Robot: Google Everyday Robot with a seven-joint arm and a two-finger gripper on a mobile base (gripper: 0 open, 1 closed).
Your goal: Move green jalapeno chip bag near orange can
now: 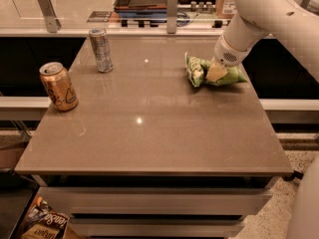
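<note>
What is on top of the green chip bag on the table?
The gripper is on the middle of the green jalapeno chip bag, which lies on the table. It hides that part of the bag; nothing else is on top.

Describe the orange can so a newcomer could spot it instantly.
Start at the grey-brown rectangular tabletop and go to its left edge, far across from the white arm's gripper, which sits at the crinkled green chip bag on the right. The short gold-orange metal can stands upright there; its neighbour behind, the silver-grey can, is taller and slimmer.
</note>
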